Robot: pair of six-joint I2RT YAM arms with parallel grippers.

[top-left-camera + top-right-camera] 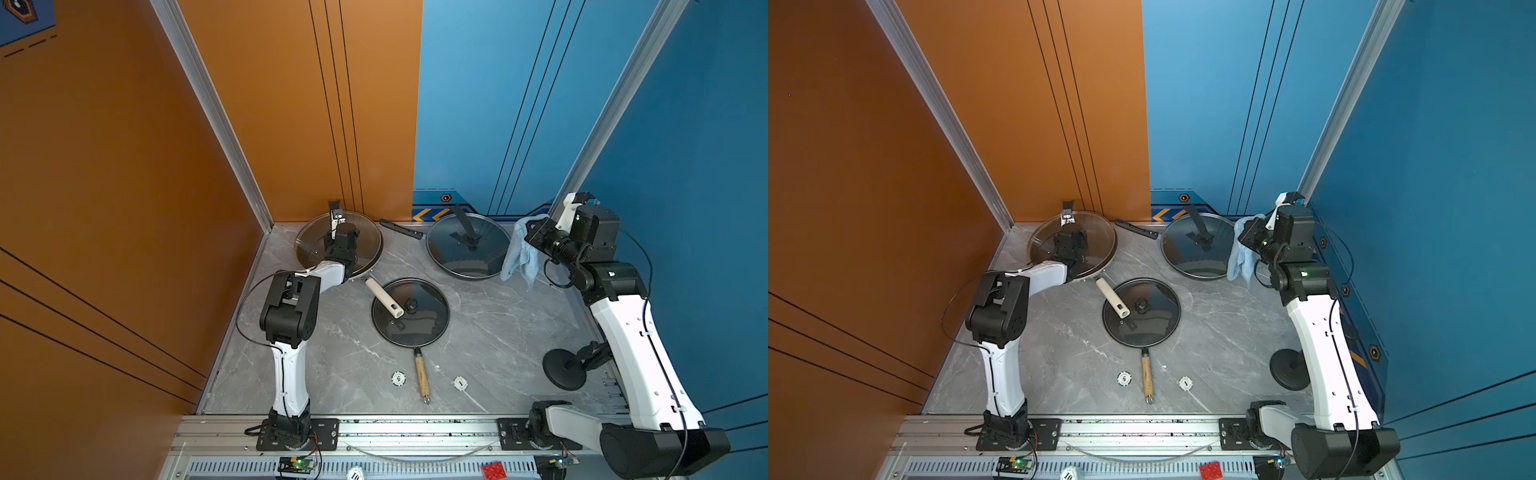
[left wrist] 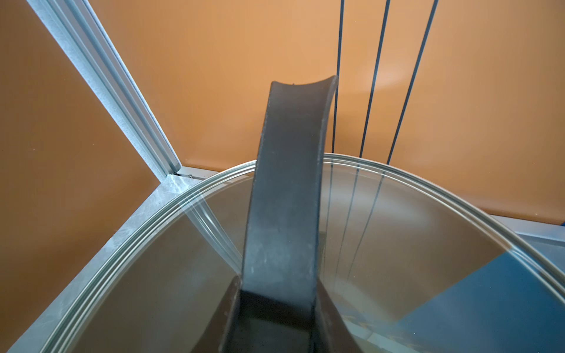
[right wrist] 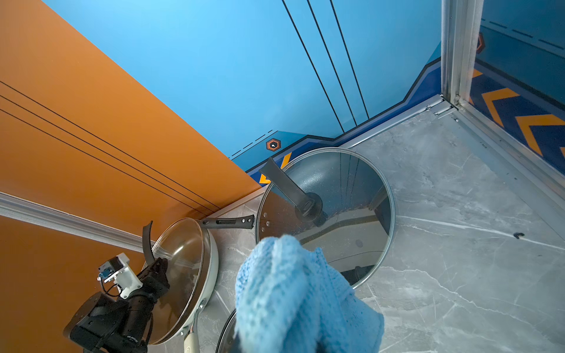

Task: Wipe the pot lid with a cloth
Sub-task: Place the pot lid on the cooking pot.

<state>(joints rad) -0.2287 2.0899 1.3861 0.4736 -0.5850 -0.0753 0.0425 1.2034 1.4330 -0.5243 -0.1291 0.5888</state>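
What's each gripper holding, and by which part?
The right gripper pinches the cloth at a bunched fold; the left gripper clamps the glass lid by the base of its black handle.

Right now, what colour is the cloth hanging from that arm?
Light blue; the cloth shows best in the right wrist view.

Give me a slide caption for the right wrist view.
Bunched light-blue cloth hangs in front of the glass lid on the dark pan.

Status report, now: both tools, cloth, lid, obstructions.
Left tool shut on lid handle. Right tool shut on cloth, held up, away from glass lid. Black pan handle lies between.
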